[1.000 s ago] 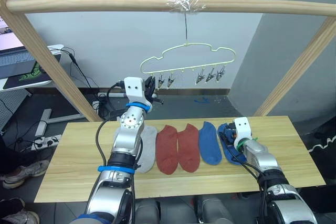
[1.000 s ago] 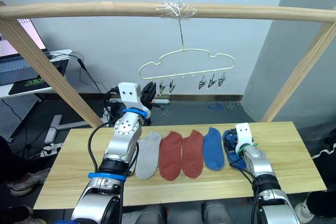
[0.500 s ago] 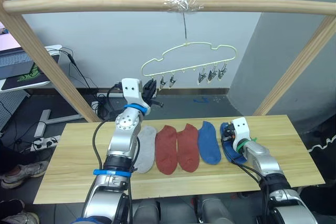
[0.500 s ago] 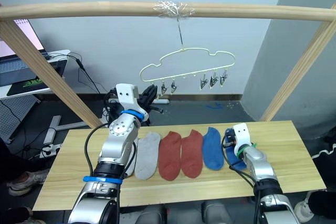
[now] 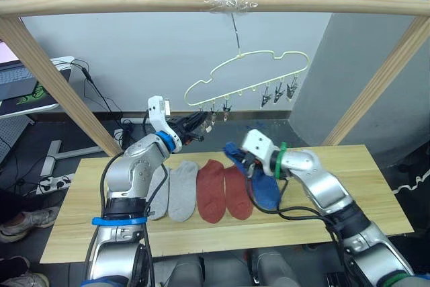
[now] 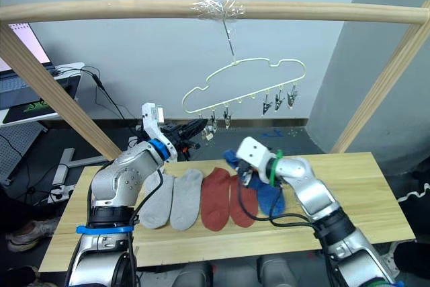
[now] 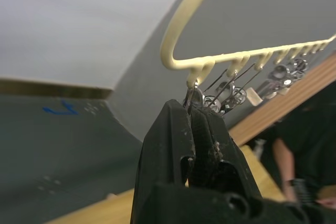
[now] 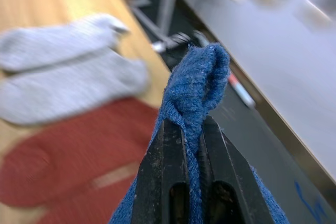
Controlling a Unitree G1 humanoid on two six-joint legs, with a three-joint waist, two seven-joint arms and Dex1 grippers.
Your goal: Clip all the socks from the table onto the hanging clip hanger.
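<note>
The pale yellow clip hanger point(image 5: 250, 70) hangs tilted from the wooden pole, its grey clips point(image 5: 277, 92) dangling. My left gripper point(image 5: 201, 119) is shut on the leftmost clip point(image 7: 191, 96). My right gripper point(image 5: 246, 160) is shut on a blue sock point(image 8: 198, 74), held bunched above the table point(image 5: 80, 226), below the hanger. Two grey socks point(image 5: 171, 189), two rust red socks point(image 5: 223, 191) and a second blue sock point(image 5: 267, 193) lie flat in a row on the table.
A thick wooden pole point(image 5: 134, 3) spans the top on slanted posts point(image 5: 57, 89) at both sides. A desk with a laptop point(image 5: 15, 82) stands far left, with cables point(image 5: 127, 136) on the floor behind the table. A person's arm point(image 7: 291, 166) appears in the left wrist view.
My right gripper shut on the blue sock at the table's right and carried it up and left toward the hanger. My left arm shifted, the hanger now tilts, and a second grey sock is uncovered.
</note>
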